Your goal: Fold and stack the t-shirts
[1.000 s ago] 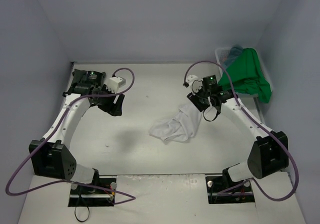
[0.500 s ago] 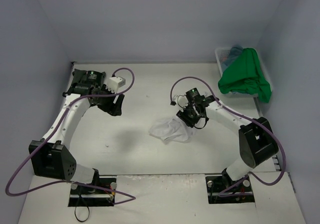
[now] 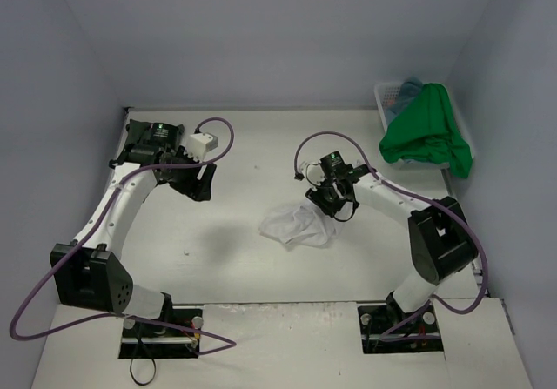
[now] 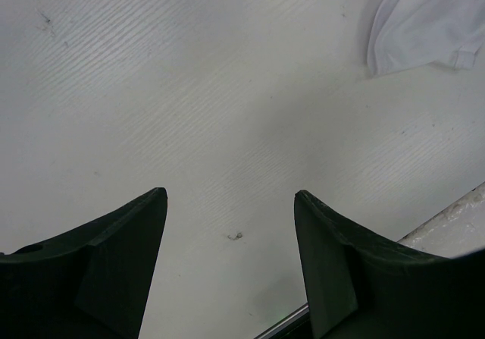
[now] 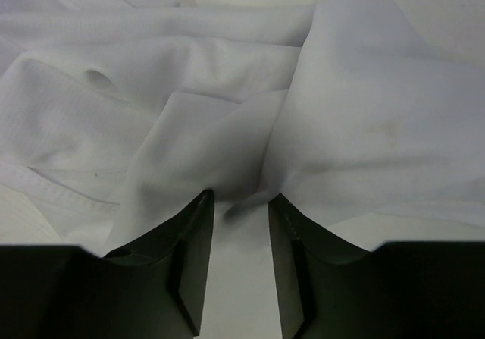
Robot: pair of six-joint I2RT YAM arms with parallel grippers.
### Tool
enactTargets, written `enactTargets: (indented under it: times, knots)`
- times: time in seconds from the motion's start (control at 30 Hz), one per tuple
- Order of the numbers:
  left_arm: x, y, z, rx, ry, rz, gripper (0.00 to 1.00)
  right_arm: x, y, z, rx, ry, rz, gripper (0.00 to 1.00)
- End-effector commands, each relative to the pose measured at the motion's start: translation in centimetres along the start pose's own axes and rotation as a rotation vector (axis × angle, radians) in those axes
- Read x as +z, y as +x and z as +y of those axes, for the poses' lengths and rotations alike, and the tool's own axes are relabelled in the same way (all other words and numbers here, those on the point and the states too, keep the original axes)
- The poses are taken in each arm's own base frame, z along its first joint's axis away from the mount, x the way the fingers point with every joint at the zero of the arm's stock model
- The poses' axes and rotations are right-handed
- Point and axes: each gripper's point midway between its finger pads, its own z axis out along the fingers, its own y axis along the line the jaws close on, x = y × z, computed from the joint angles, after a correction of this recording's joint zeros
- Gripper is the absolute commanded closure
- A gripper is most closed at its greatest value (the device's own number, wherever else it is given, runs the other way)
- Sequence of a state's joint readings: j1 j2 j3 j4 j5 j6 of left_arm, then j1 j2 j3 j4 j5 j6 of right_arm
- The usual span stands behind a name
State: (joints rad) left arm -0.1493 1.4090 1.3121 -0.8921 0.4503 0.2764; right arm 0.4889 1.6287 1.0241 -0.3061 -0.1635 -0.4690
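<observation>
White links and black joints are seen on the left arm (image 3: 113, 204) and right arm (image 3: 396, 199), with purple cables (image 3: 231, 133) looped along both. Matt black wedge fingers are fitted to the left gripper (image 4: 229, 193) and right gripper (image 5: 241, 195).

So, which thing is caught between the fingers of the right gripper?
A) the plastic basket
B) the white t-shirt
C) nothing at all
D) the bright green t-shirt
B: in the right wrist view the white t-shirt bunches into the narrow gap of the right gripper, while the bright green t-shirt hangs over the basket at the far right of the table.
</observation>
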Motion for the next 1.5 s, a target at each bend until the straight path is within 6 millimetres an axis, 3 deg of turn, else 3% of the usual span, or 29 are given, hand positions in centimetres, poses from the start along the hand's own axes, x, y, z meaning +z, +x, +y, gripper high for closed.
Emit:
enactTargets:
  times: [0.0,0.13,0.3,0.4,0.43,0.5,0.53,0.67,0.77,0.83,0.87,0.93,1.0,1.2,1.33,1.47]
  knots:
    - [-1.0,-1.0,0.1,0.026,-0.018,-0.046,0.38,0.1,-1.0,-1.0,0.004,0.045,-0.029,0.70]
    - [-1.0,-1.2,0.1,0.025,-0.019,-0.047,0.38,0.5,-1.1,-2.1,0.005,0.098,-0.016,0.97]
    - [-0.8,-1.2,0.1,0.021,-0.012,-0.044,0.38,-1.5,-3.6,-2.7,-0.009,0.110,-0.084,1.00]
    - [-0.7,-1.4,-0.1,0.017,0.004,-0.045,0.38,-4.2,-6.0,-1.0,-0.080,0.033,-0.170,1.00]
    - [-0.6,-1.4,-0.2,0.019,0.011,-0.044,0.38,-6.3,-7.8,-0.9,-0.099,0.032,-0.234,1.00]
    - [-0.4,-1.5,-0.3,0.016,0.021,-0.041,0.38,-8.8,-9.8,-0.8,-0.119,0.026,-0.298,1.00]
    - [-0.3,-1.5,-0.4,0.018,0.033,-0.042,0.38,-11.9,-12.0,-1.2,-0.129,0.047,-0.377,1.00]
    - [-0.1,-2.4,-1.5,0.035,0.075,-0.063,0.38,-19.7,-16.4,-1.3,-0.150,0.086,-0.577,1.00]
    - [-0.3,-3.7,-2.8,0.053,0.119,-0.095,0.37,-24.0,-18.1,-0.6,-0.166,0.076,-0.696,1.00]
    - [-0.7,-5.0,-3.9,0.073,0.150,-0.122,0.37,-25.4,-18.4,0.2,-0.164,0.049,-0.738,1.00]
    - [-0.6,-5.5,-4.5,0.072,0.174,-0.121,0.37,-25.5,-18.3,0.6,-0.166,0.031,-0.745,1.00]
    - [-0.1,-8.2,-7.9,0.161,0.254,-0.127,0.37,-24.4,-17.8,2.1,-0.186,-0.048,-0.738,1.00]
    - [0.8,-8.4,-8.9,0.180,0.284,-0.107,0.37,-23.3,-17.3,2.3,-0.190,-0.061,-0.716,1.00]
    - [2.4,-11.7,-11.1,0.258,0.352,-0.176,0.37,-19.7,-15.8,3.4,-0.211,-0.139,-0.644,1.00]
    - [5.0,-11.4,-12.5,0.250,0.410,-0.142,0.37,-17.8,-15.0,2.9,-0.213,-0.123,-0.592,1.00]
    - [7.1,-10.2,-12.4,0.250,0.389,-0.134,0.37,-15.4,-14.0,-0.6,-0.176,0.038,-0.494,1.00]
